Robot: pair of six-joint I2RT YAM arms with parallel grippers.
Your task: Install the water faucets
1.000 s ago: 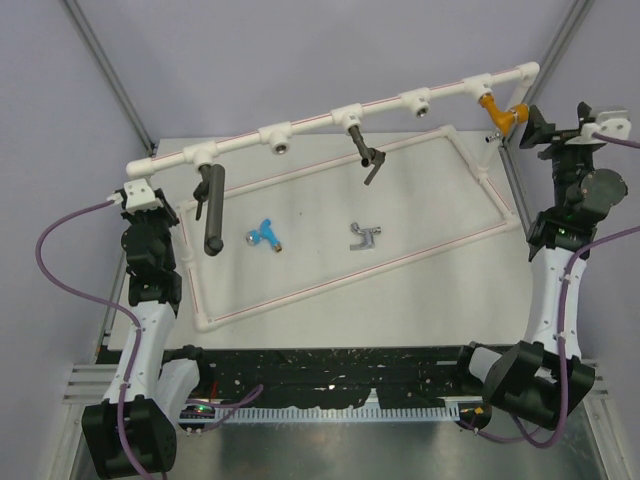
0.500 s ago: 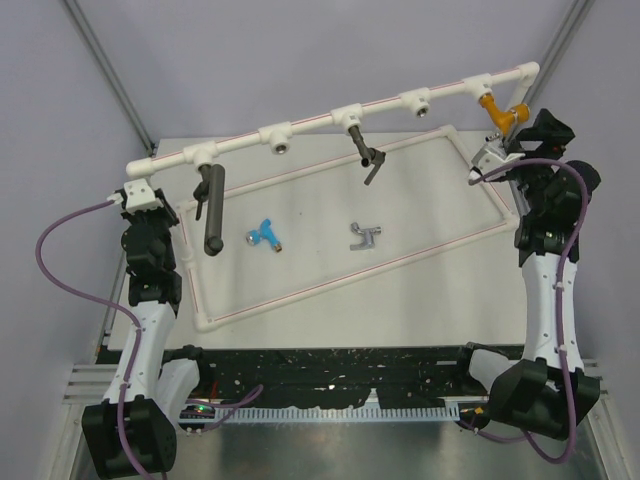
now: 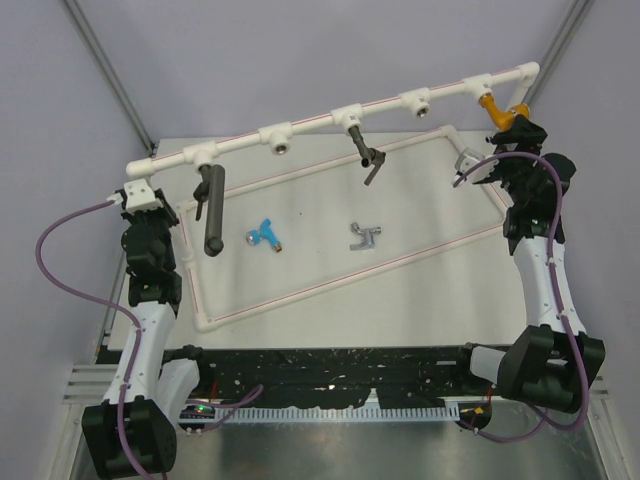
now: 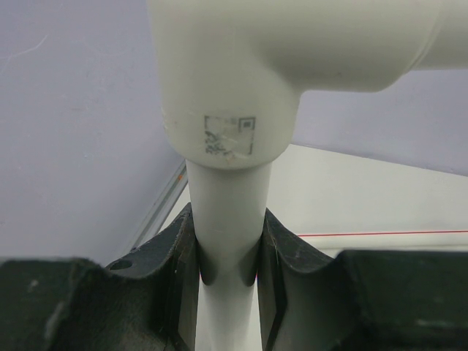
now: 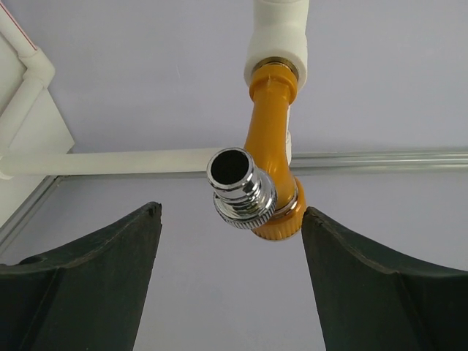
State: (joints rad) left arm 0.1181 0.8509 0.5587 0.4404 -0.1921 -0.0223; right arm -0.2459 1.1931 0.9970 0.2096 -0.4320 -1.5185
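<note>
Here, the orange faucet (image 3: 497,110) is sitting screwed into the socket at the right end of the white pipe (image 3: 310,122), its chrome mouth facing the right wrist camera. The right end effector (image 5: 230,210) is hovering just below it with its fingers spread wide on either side, touching nothing. The left end effector (image 4: 227,248) is clamping the pipe's upright leg just under the left corner elbow. The blue faucet (image 3: 265,234) and the silver faucet (image 3: 365,236) are lying loose on the bench (image 3: 440,290), apart from each other and well away from both arms.
</note>
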